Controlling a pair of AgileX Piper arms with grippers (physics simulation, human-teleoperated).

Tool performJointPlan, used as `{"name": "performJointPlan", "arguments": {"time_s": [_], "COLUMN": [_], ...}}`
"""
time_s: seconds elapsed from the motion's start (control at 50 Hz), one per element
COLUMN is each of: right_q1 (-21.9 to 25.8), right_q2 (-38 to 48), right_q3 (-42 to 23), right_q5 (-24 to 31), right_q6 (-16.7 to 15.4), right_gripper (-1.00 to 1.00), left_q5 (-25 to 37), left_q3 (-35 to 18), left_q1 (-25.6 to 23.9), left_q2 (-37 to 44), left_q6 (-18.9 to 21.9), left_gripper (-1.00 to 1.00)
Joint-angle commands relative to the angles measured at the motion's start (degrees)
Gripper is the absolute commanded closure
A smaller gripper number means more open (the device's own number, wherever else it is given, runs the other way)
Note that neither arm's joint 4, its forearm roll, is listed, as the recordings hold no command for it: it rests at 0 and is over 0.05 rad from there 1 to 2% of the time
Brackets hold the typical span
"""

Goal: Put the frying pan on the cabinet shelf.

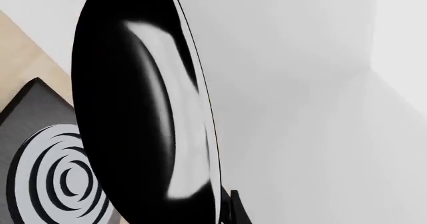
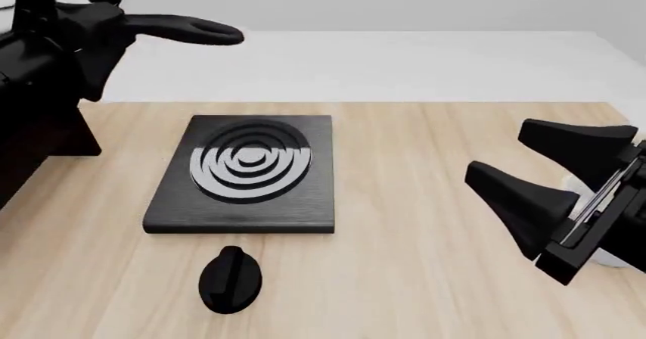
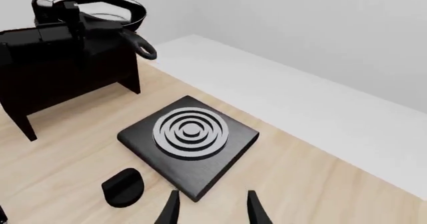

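Observation:
The frying pan (image 3: 100, 10) is up at the top of the dark cabinet (image 3: 67, 69), and its long handle (image 2: 192, 29) sticks out to the right over the table. In the left wrist view the pan's glossy inside (image 1: 147, 114) fills the middle of the picture. One left finger (image 1: 235, 206) shows pressed against its handle; the other is hidden behind the pan. My left gripper (image 3: 53, 9) is shut on the pan's handle, close to the pan. No shelf board shows apart from the cabinet's top. My right gripper (image 2: 497, 153) hangs open and empty at the right.
A black square stove plate (image 2: 242, 174) with silver rings lies mid-table. A black knob (image 2: 230, 280) sits in front of it. A white bowl (image 2: 610, 260) peeks out from behind the right gripper. The cabinet (image 2: 30, 150) stands on legs at the left edge.

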Motion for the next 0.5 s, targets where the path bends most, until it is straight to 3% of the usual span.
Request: {"name": "performJointPlan", "arguments": {"time_s": [0.02, 0.5], "right_q1": [0.10, -0.44], "right_q2": [1.37, 1.58], "right_q3": [3.25, 3.23], "right_q5": [-3.10, -2.82], "right_q6": [0.11, 0.15], "right_gripper": [-1.00, -1.00], "left_q5": [-0.46, 2.74], "left_q3": [-1.88, -7.43], "left_q1": [6.17, 14.12], "left_q2": [-1.50, 0.61], "left_q6": [-0.81, 1.74], "left_gripper": [1.00, 1.00]}}
